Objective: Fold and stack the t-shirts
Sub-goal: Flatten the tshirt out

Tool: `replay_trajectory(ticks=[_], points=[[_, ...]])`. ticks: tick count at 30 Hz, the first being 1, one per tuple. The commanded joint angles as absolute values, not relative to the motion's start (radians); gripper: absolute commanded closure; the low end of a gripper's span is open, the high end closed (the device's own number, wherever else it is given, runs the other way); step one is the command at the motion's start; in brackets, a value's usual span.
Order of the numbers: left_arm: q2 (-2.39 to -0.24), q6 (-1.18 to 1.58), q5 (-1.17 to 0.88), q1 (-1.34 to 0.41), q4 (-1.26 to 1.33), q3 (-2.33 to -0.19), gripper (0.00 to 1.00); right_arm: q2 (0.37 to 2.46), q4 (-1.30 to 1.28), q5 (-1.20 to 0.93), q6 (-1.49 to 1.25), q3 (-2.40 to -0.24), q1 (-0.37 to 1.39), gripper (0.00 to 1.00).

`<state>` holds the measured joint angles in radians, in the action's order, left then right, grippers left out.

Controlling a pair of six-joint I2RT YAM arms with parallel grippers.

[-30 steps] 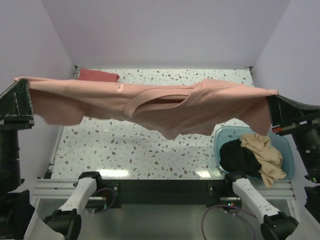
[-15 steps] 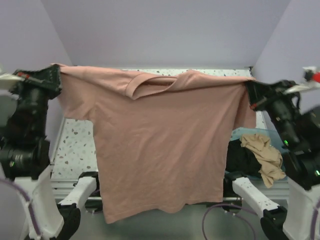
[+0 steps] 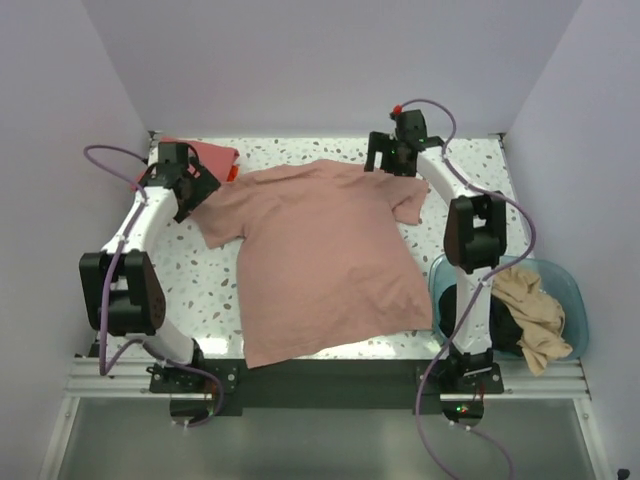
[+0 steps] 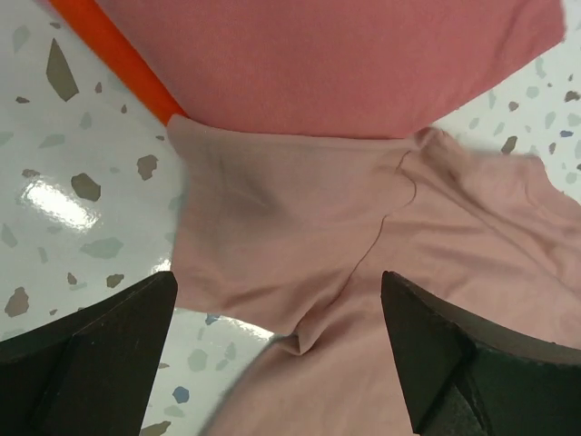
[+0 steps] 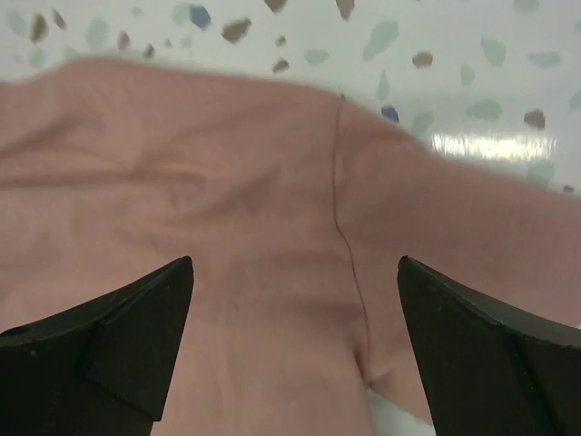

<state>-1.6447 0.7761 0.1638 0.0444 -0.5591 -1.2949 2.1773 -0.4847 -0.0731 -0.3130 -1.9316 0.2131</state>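
A dusty pink t-shirt lies spread flat on the speckled table, plain side up, with its hem toward the near edge. My left gripper hovers open over its left sleeve, holding nothing. My right gripper hovers open over the right shoulder seam, also holding nothing. A folded coral red t-shirt lies at the back left, touching the pink sleeve, and an orange edge shows beneath it. A tan t-shirt and a black t-shirt lie crumpled in the tub.
The translucent blue tub stands at the near right, beside the right arm's base. Lilac walls close in the table at the back and on both sides. Bare speckled tabletop shows left of the pink shirt.
Both grippers had held the pink shirt stretched up in the air. Now it lies flat on the table, both grippers have let go and opened, and the arms reach low toward the back.
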Motion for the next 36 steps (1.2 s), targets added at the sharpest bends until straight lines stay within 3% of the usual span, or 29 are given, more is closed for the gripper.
replay_trajectory(ticks=[1,5,11,18,23,32,36], points=[[-1.468,0.772,0.228,0.015,-0.479,-1.283,0.0,2.038,-0.528,-0.104,-0.265,-1.951,0.222,0.01],[-1.401,0.73,0.238,-0.058,-0.459,-1.246,0.0,1.873,-0.456,-0.106,-0.29,-1.714,0.258,0.01],[-1.468,0.69,0.201,-0.205,-0.439,-1.239,0.0,1.669,-0.46,0.017,-0.328,-1.418,0.389,0.01],[-1.562,0.684,0.094,-0.291,-0.344,-1.166,0.0,1.582,-0.424,0.029,-0.472,-1.159,0.437,0.01],[-1.617,0.696,0.058,-0.324,-0.291,-1.04,0.0,1.67,-0.425,0.08,-0.479,-1.161,0.44,0.01],[-1.64,0.738,0.005,-0.376,-0.226,-0.827,0.0,1.991,-0.537,0.192,-0.431,-1.47,0.428,0.01],[-1.608,0.771,-0.123,-0.406,-0.187,-0.708,0.0,2.141,-0.581,0.16,-0.399,-1.613,0.405,0.01]])
